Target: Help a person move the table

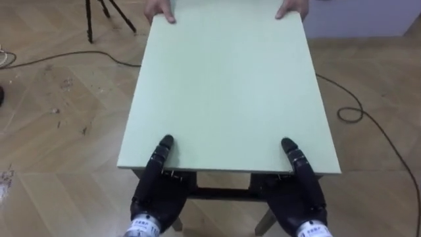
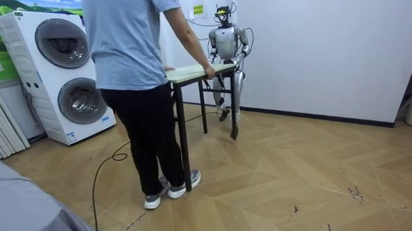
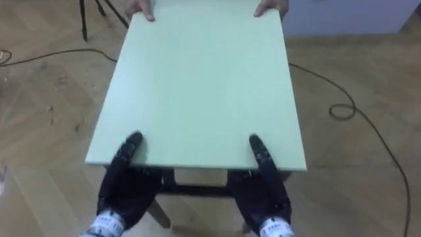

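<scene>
Your left hand (image 1: 158, 192) and right hand (image 1: 300, 196) at table (image 1: 223, 85) near edge, thumbs over top, the rest beneath, clamping it. Person's hands (image 1: 160, 9) at far edge, cut off.

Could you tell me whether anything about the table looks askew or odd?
Nothing stands out: the left hand and right hand clamp the near edge of the table, and a person's hands hold the far edge.
</scene>
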Controlling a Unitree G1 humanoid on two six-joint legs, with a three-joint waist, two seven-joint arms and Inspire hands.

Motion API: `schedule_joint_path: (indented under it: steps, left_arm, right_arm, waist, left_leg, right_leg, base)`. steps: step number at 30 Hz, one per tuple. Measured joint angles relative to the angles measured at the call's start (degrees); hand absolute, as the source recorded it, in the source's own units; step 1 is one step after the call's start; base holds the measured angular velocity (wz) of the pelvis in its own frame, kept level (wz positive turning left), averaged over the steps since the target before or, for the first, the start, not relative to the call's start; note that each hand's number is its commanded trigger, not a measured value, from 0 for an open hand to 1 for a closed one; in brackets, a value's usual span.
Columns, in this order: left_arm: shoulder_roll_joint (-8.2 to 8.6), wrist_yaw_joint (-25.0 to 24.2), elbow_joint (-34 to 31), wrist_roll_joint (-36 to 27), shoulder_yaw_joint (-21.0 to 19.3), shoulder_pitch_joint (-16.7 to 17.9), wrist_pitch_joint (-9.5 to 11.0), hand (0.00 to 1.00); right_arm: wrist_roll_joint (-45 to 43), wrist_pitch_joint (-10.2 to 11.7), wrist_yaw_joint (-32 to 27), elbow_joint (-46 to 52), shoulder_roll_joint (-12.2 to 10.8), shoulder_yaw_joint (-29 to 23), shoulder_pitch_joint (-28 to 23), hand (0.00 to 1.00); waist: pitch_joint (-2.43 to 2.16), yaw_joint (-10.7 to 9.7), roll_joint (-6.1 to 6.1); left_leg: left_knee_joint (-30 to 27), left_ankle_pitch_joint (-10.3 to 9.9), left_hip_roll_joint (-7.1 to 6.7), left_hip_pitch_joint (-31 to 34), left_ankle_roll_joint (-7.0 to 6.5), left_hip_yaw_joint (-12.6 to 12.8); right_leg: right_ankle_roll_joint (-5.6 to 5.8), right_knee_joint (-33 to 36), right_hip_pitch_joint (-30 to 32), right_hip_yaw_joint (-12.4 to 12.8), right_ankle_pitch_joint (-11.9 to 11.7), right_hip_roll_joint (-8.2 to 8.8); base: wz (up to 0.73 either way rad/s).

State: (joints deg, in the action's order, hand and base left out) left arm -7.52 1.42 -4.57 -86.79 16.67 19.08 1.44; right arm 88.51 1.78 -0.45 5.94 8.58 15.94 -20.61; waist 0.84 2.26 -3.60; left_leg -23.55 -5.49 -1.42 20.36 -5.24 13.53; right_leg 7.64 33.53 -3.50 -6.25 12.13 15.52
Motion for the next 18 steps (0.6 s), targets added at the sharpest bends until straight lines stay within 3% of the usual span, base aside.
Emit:
schedule_joint_path:
  steps: [2, 5, 8, 9, 11, 12, 15, 16, 17, 18]
  left_arm:
    - [0.04, 0.0, -0.3, -0.1, -0.1, 0.0, 0.0, 1.00]
    - [-0.79, 0.2, -1.2, 0.0, -0.2, -0.2, 0.4, 1.00]
    - [-0.88, 0.2, -1.2, 0.1, -0.2, -0.9, 1.1, 1.00]
    - [-1.00, 0.2, -1.1, 0.1, -0.4, -0.9, 1.1, 1.00]
    - [-1.34, 0.3, -1.0, 0.1, -0.6, -1.2, 1.1, 1.00]
    - [-1.37, 0.3, -1.0, 0.1, -0.6, -1.2, 1.1, 1.00]
    - [-1.69, 0.3, -1.0, -0.2, -0.3, -0.6, 1.1, 1.00]
    - [-1.99, 0.3, -1.0, -0.2, -0.1, -0.1, 1.2, 1.00]
    - [-2.23, 0.3, -1.0, -0.3, 0.3, 0.1, 1.2, 1.00]
    - [-2.25, 0.3, -1.0, -0.4, 0.5, 0.1, 1.3, 1.00]
  right_arm:
    - [-0.3, 0.1, 0.0, 0.0, -0.3, -0.1, 0.5, 1.00]
    - [-0.9, 0.0, 0.0, -0.1, -1.5, -0.2, 0.9, 1.00]
    - [-0.8, 0.0, 0.0, -0.6, -1.5, -0.2, 2.0, 1.00]
    - [-0.8, -0.2, 0.0, -1.2, -1.6, -0.2, 2.5, 1.00]
    - [-0.3, -0.5, 0.0, -2.0, -1.6, -0.1, 3.2, 1.00]
    - [-0.3, -0.5, 0.1, -2.0, -1.6, -0.1, 3.2, 1.00]
    - [-0.2, -0.5, 0.1, -2.0, -1.3, 0.2, 2.7, 1.00]
    - [-0.3, -0.4, 0.1, -2.0, -1.3, 0.4, 2.1, 1.00]
    - [-0.1, -0.3, 0.1, -1.6, -1.1, 0.4, 1.3, 1.00]
    - [-0.1, 0.0, 0.1, -1.5, -1.0, 0.4, 1.2, 1.00]
  waist:
    - [0.22, 1.1, -0.58]
    - [0.31, 1.8, -1.98]
    - [0.35, 2.9, -1.96]
    - [0.36, 2.8, -1.93]
    - [0.35, 2.6, -1.45]
    - [0.37, 2.7, -1.25]
    - [0.46, 2.9, 0.44]
    - [0.44, 3.9, 1.21]
    - [0.37, 5.2, 2.31]
    - [0.46, 5.5, 2.83]
  left_leg:
    - [0.2, 2.4, 1.57, 2.2, 1.52, -0.6]
    - [0.1, 5.3, 3.25, 5.3, 3.08, -1.8]
    - [1.8, 9.1, 5.46, 7.8, 4.57, -2.8]
    - [2.7, 10.2, 5.94, 7.8, 4.80, -2.9]
    - [6.9, 14.3, 7.30, 7.7, 5.44, -3.6]
    - [7.8, 15.1, 7.76, 7.7, 5.65, -3.8]
    - [11.9, 18.9, 9.59, 6.7, 6.54, -5.2]
    - [14.6, 20.8, 10.39, 5.3, 7.25, -5.5]
    - [18.0, 23.4, 11.42, 3.7, 8.87, -6.0]
    - [18.6, 23.9, 11.77, 3.5, 9.25, -6.2]
  right_leg:
    - [-0.30, -6.4, -1.3, 2.5, 3.9, -3.14]
    - [-1.88, -11.3, -1.9, 4.3, 8.7, -5.86]
    - [-3.12, -13.1, -0.1, 3.1, 11.4, -8.57]
    - [-3.45, -13.1, 0.3, 2.4, 11.6, -9.10]
    - [-4.54, -13.5, 1.5, -0.4, 12.0, -11.16]
    - [-5.17, -13.7, 1.8, -0.7, 12.0, -11.74]
    - [-7.07, -13.7, 2.5, -1.8, 11.2, -14.48]
    - [-7.77, -13.7, 2.6, -2.9, 10.8, -15.33]
    - [-8.34, -13.7, 3.2, -4.4, 10.1, -16.45]
    - [-8.64, -13.5, 3.8, -5.3, 9.9, -16.66]
  base:
    - [-0.13]
    - [0.09]
    - [0.04]
    - [0.04]
    - [0.13]
    - [0.05]
    - [-0.04]
    - [-0.27]
    - [-0.31]
    - [-0.38]
